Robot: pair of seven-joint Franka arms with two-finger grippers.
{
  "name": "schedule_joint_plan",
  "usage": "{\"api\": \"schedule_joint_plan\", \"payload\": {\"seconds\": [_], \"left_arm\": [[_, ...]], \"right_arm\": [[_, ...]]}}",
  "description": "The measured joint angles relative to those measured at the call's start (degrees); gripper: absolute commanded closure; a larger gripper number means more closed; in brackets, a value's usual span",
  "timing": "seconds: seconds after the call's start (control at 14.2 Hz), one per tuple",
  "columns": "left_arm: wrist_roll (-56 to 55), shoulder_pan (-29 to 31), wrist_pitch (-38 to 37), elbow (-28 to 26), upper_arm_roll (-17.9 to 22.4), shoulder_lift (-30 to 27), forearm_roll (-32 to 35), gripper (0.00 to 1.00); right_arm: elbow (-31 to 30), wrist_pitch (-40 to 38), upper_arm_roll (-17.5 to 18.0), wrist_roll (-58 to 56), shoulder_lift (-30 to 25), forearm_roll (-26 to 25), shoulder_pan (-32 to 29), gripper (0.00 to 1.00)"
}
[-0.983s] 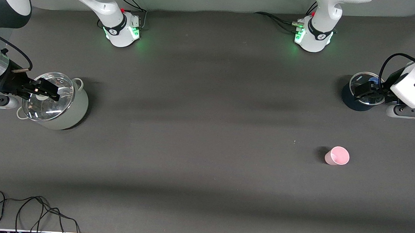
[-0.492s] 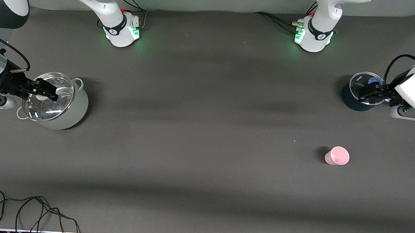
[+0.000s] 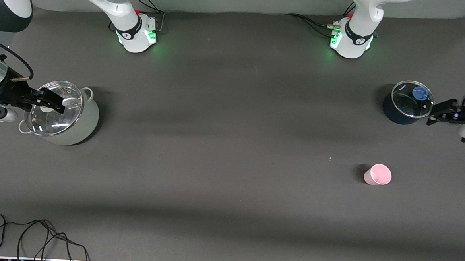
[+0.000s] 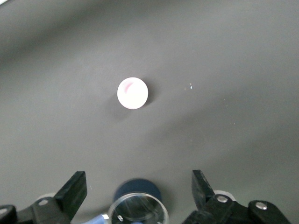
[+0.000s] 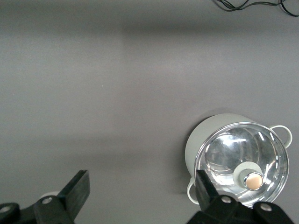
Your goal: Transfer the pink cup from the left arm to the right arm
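Since no arm has touched the small pale-pink plastic cup point(image 3: 378, 174) yet, the whole job is still to do. It stands upright and alone on the dark grey table point(image 3: 229, 186), toward the left arm's end, nearer to the front camera than the small dark blue pot with a clear glass lid point(image 3: 407, 102). I think the left arm must first pick it up, then pass it over.

Beside that blue pot hangs the left gripper point(image 3: 444, 111), a black claw with its fingers spread wide and nothing in them. The right gripper point(image 3: 52, 103) hangs over the big pale grey metal pot with a shiny glass lid point(image 3: 60, 113), fingers wide apart and empty too; this arm waits.

The cup looks smooth, light and round, wider at its top. The table looks soft and dull. A thin black cable point(image 3: 32, 235) lies tangled near the front edge.
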Motion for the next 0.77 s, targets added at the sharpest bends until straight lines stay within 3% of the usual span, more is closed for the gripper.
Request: {"api": "schedule_joint_plan", "payload": {"seconds": [0.49,0.77], "left_arm": [[44.39,18.0,2.98,1.47,0.33,14.61,-23.82,0.0],[61.88,21.92,4.9,1.55,0.19,23.7,-29.67,0.0]], "right_arm": [[-0.02,0.0,0.0,0.0,0.0,0.02,0.01,0.0],[-0.02,-0.01,0.0,0.0,0.0,0.03,0.01,0.0]]}}
